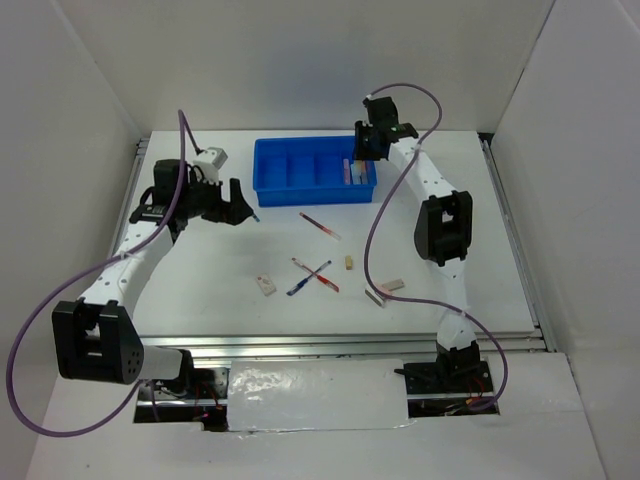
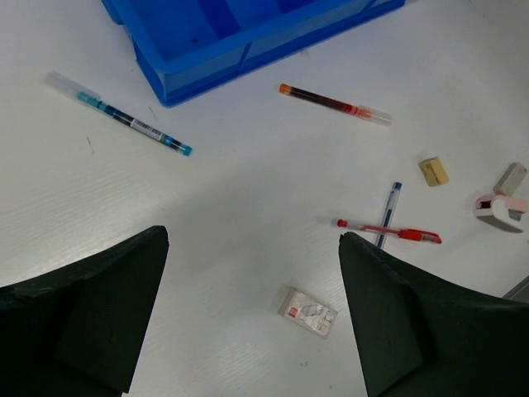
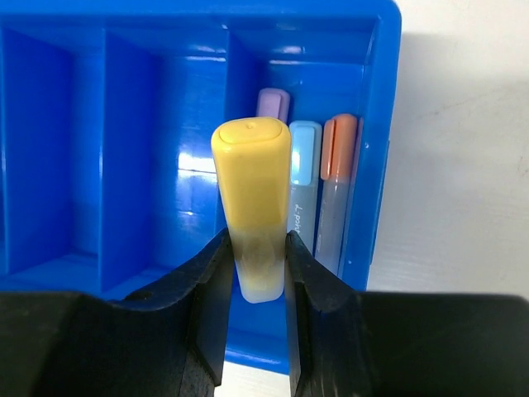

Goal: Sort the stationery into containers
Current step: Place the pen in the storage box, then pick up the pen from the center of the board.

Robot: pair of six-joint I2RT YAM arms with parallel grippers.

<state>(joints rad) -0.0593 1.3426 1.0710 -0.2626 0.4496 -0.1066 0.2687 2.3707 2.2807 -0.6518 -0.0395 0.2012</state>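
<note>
The blue tray [image 1: 310, 193] stands at the back middle. My right gripper [image 1: 368, 150] hovers over its right end, shut on a yellow marker [image 3: 251, 182] held above the rightmost compartment, where purple [image 3: 273, 103], light blue [image 3: 303, 165] and orange [image 3: 337, 165] markers lie. My left gripper [image 1: 238, 212] is open and empty, left of the tray. Below it lie a wrapped eraser [image 2: 307, 312], a blue pen [image 2: 124, 116] and a red pen [image 2: 335, 103]. A red pen [image 2: 388, 230] and a blue pen [image 2: 390, 207] lie crossed.
A tan piece [image 1: 349, 263], an eraser block [image 1: 392, 285] and a small white-pink item [image 2: 498, 208] lie right of the crossed pens. The tray's other compartments [image 3: 132, 149] look empty. White walls enclose the table on three sides.
</note>
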